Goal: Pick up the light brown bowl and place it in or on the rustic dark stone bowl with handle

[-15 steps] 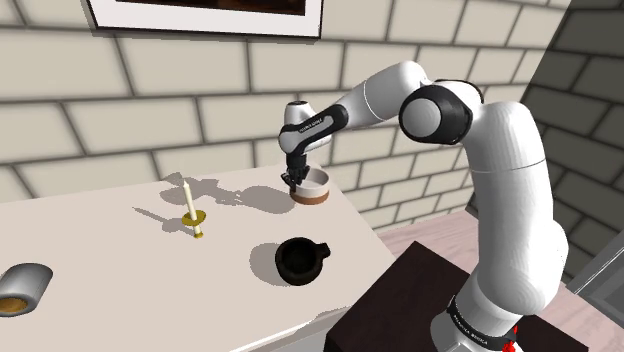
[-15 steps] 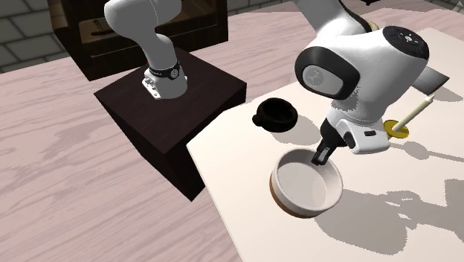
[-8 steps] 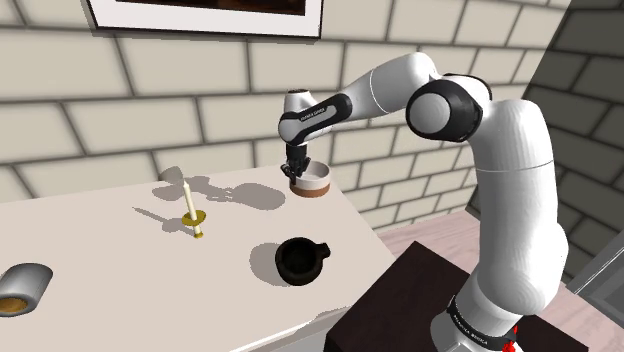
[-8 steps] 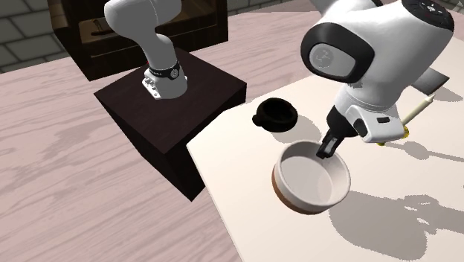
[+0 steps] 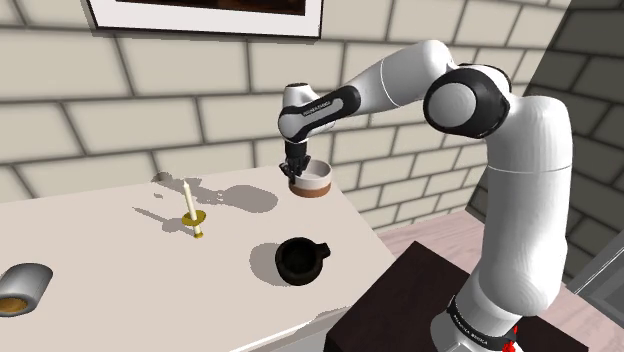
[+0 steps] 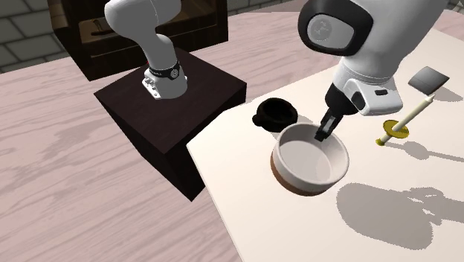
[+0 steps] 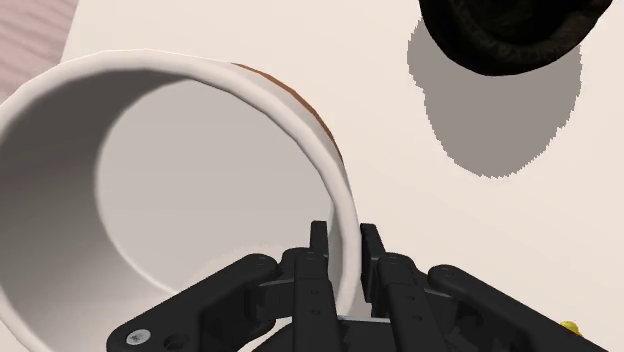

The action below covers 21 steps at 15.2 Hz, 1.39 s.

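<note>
The bowl (image 5: 308, 182), white inside with a brown foot, looks stiff, smooth and light (it may slip or chip), so its thin rim is the right hold, where the gripper (image 7: 345, 238) has its jaws nearly closed on that wall, above the table (image 5: 100, 250) at 12 o'clock from the dark handled bowl (image 5: 300, 260) in the shoulder view.

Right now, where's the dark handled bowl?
Shoulder view: the dark bowl sits near the right edge of the table, right of the candle and in front of the white bowl.
</note>
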{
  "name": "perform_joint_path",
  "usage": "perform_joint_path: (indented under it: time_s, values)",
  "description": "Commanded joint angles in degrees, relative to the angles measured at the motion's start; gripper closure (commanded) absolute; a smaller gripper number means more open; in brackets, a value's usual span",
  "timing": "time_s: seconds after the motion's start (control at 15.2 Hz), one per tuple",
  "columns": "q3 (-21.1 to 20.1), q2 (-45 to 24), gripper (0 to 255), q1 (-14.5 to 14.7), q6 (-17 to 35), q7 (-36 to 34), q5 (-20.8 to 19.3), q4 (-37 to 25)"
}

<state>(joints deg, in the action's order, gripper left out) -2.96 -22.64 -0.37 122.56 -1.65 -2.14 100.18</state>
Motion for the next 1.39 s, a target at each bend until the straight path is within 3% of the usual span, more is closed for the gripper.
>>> perform_joint_path:
  time_s: [0.0, 0.66, 1.32]
  values:
    - [-0.6, 3.1, 255, 1.3, 1.5, -2.1, -0.1, 4.5]
    - [-4.8, 15.9, 255, 7.4, 5.0, -12.4, 0.2, 21.0]
    - [-10.6, 24.1, 255, 13.5, 6.2, -23.3, 1.9, 30.5]
